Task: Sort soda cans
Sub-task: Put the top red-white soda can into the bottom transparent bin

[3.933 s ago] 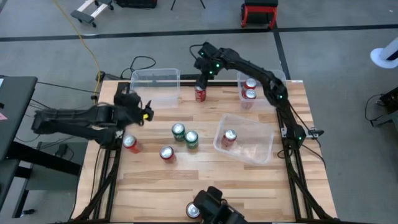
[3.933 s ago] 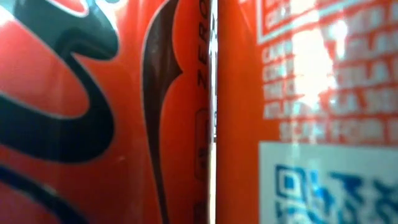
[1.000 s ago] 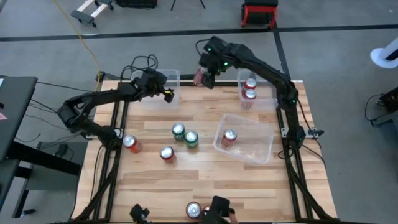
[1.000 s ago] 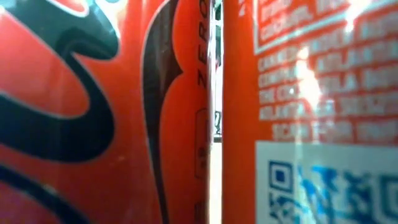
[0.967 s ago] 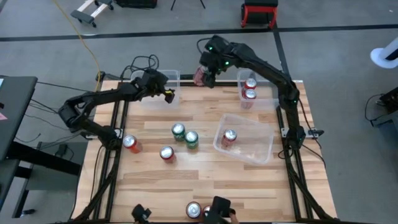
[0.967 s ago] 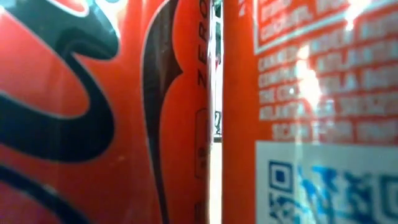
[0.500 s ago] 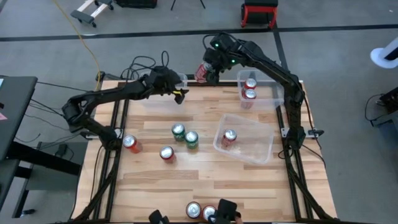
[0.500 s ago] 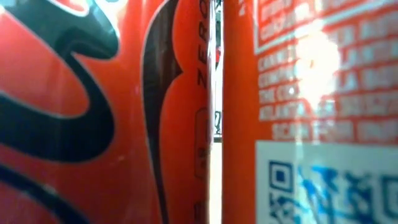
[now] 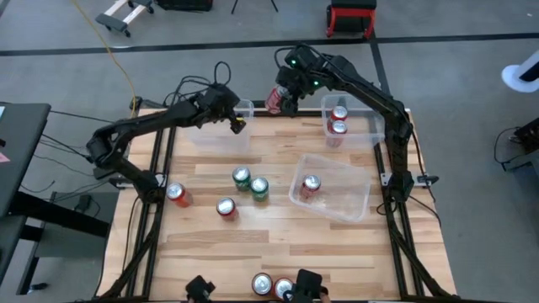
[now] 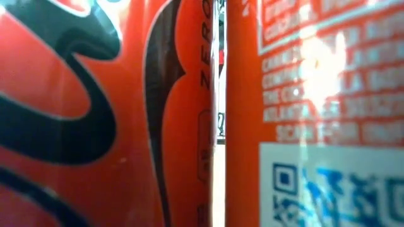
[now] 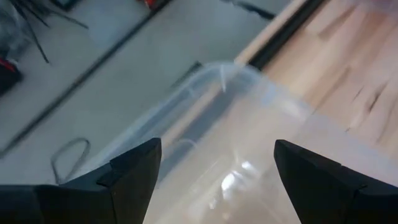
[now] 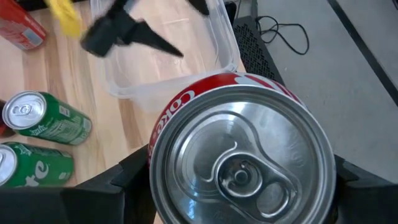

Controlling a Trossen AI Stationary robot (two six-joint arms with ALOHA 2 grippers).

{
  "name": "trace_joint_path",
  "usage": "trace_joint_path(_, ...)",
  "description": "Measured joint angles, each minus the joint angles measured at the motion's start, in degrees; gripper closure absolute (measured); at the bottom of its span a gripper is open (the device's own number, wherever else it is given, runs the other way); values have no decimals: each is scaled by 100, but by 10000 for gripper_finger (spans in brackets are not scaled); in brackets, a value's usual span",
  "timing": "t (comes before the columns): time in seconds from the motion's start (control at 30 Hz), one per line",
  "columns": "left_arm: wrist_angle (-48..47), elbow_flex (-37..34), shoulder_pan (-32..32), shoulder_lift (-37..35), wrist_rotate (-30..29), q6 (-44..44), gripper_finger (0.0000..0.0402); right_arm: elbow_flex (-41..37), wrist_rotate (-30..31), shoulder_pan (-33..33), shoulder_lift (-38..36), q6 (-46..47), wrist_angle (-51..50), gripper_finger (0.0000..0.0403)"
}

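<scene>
My right gripper is shut on a red soda can and holds it in the air over the table's far edge, between the two far bins. My left gripper hangs open and empty over the right end of the clear far-left bin. Two green cans and four red cans stand on the table. One red can lies in the tilted middle bin. Two red cans stand in the far-right bin. My right gripper pinches the red can between its two fingers, on opposite sides of the can's wall below the top rim. The can is lifted clear of the table, and its silver top faces the wrist camera.
Clear bins stand at the far left and far right; a third lies tilted right of centre. Two red cans stand at the near edge, filling the low view. Bare wood lies in the near half.
My left gripper has gone down and toward the table's right edge along the far side, from the bin's middle to its right end, rolling a little. My right gripper has risen with the red can, then kept still.
</scene>
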Motion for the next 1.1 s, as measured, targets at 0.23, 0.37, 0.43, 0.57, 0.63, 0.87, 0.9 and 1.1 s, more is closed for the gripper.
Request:
trace_joint_path(0.23,75,149,7,671,367,-39,96,0,0,0,0,-15,29,108)
trace_joint_path(0.37,77,407,-188,1031,649,-41,96,0,-2,-1,0,-15,31,108)
trace_joint_path(0.43,70,540,-306,1159,676,-44,96,0,-2,-15,0,-15,30,108)
trace_joint_path(0.57,358,784,-537,1253,677,-81,96,0,0,-15,0,-15,28,108)
trace_joint_path(0.63,515,920,-631,1256,792,-113,96,0,0,-15,0,-15,17,108)
trace_joint_path(0.87,490,1256,-911,1232,886,-110,96,0,-1,-15,0,-13,-34,108)
trace_joint_path(0.9,303,1302,-920,1197,781,-90,96,0,-1,-15,0,-13,-30,108)
trace_joint_path(1.1,-644,1368,-919,587,199,-35,96,0,-2,-50,0,-13,68,108)
